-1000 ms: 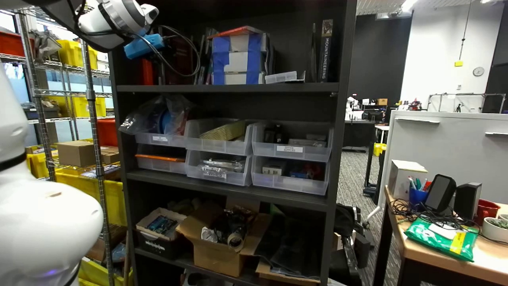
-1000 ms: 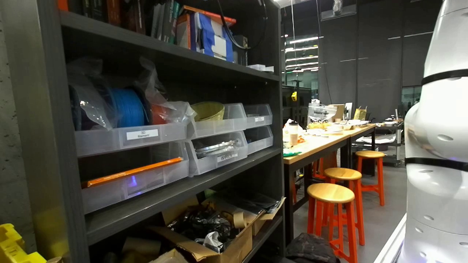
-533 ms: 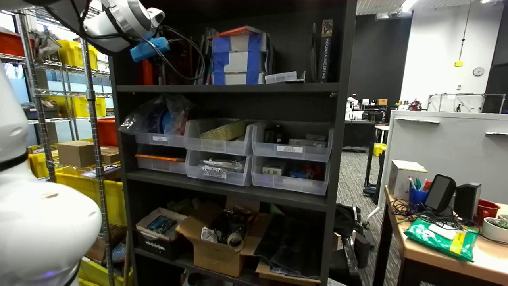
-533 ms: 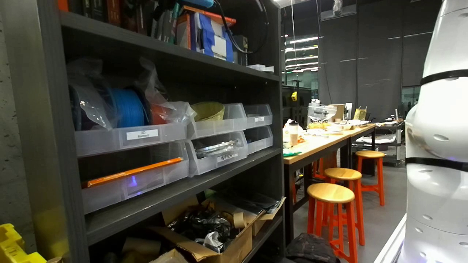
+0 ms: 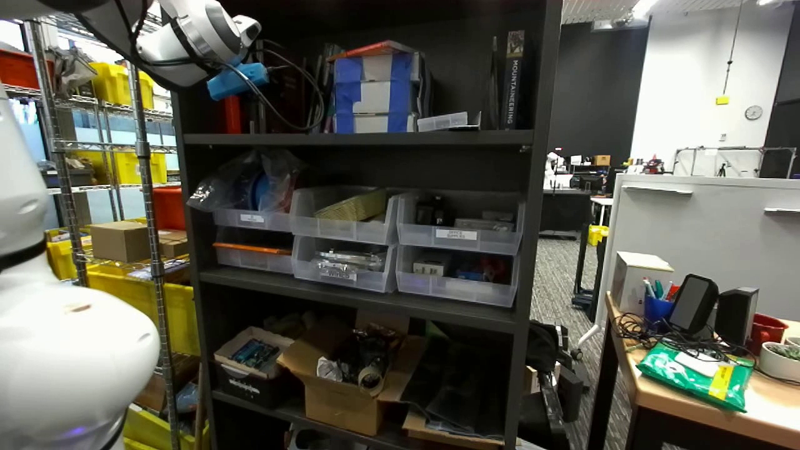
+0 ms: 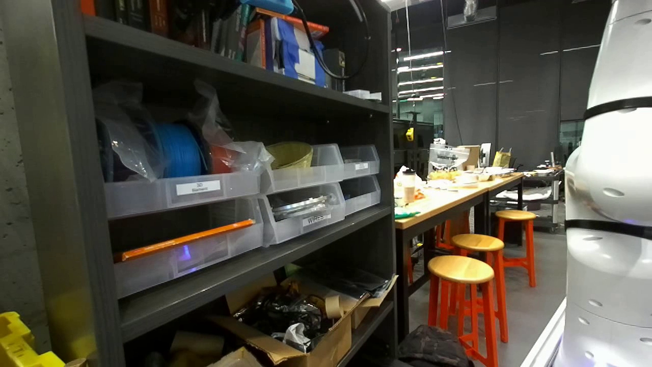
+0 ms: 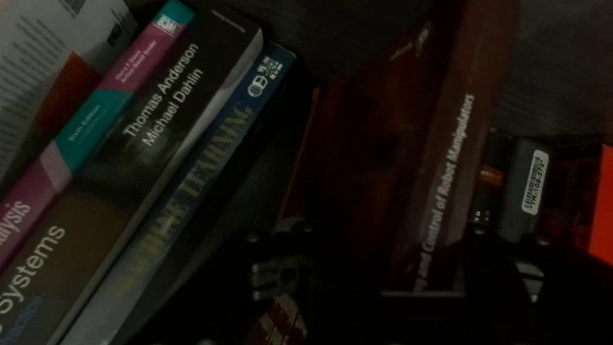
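Dark bookcase shelf [image 5: 359,139]: jaws straddle a maroon book [image 7: 455,158], too dim to tell whether they pinch it; in the wrist view, a blue book [image 7: 191,191] and black book [image 7: 115,191] slant leftward of it, a grey book [image 7: 518,191] rightward

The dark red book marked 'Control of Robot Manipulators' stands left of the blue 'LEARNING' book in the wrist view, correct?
The side is wrong: in the wrist view, the dark red book marked 'Control of Robot Manipulators' stands right of the blue 'LEARNING' book.
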Controlling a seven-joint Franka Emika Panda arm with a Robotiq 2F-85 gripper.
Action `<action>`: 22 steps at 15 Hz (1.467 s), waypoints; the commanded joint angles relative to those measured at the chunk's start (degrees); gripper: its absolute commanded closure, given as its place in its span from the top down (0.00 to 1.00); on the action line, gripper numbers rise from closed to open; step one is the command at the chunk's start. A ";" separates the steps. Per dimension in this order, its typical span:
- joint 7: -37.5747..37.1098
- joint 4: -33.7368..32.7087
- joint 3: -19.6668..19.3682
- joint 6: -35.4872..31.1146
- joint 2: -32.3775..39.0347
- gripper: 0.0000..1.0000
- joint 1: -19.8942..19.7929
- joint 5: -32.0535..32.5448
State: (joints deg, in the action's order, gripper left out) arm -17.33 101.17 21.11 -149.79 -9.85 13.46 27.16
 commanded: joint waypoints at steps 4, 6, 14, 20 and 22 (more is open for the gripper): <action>-1.56 -0.90 1.27 -2.42 0.05 0.10 -0.98 1.02; -1.78 -0.74 1.54 -2.77 -0.43 0.06 -0.76 1.03; 1.89 0.61 1.63 0.41 -3.55 0.07 0.87 -2.86; 7.26 3.60 0.57 3.91 -9.01 0.07 1.73 -9.65; 8.86 4.85 0.37 4.39 -11.22 0.07 1.88 -11.07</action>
State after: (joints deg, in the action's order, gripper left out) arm -12.26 103.84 22.29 -145.84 -16.35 14.46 18.66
